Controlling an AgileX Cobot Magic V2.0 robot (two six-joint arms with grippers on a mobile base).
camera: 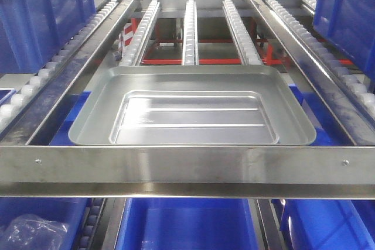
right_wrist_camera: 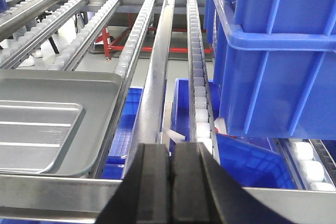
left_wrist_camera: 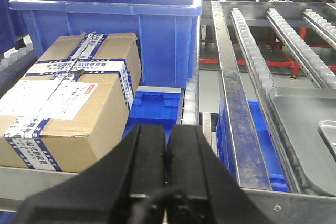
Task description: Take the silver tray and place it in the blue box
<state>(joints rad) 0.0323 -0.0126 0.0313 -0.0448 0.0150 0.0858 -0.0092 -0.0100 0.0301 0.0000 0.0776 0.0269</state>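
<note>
- I am looking at the silver tray (camera: 193,115) lying flat across the roller lanes (camera: 190,27) at the near edge of the rack. Its front rim is sitting against the steel front rail (camera: 187,165), and that rail seems to be what is keeping it parked there.
- I am taking the blue box (camera: 187,226) to be the open crate on the lower level, under the rack's near edge and directly below the tray. I am judging the drop to be short once the tray is clear of the rail.
- The left gripper (left_wrist_camera: 167,135) is hovering off the tray's left side, jaws pressed together and carrying nothing. A taped cardboard carton (left_wrist_camera: 68,98) and another blue crate (left_wrist_camera: 121,19) are sitting on the lane to its left.
- The right gripper (right_wrist_camera: 171,150) is hanging beyond the tray's right edge, jaws likewise closed on nothing.
- I am reckoning the task not yet begun: both jaws need opening before either can pinch the raised rim.
</note>
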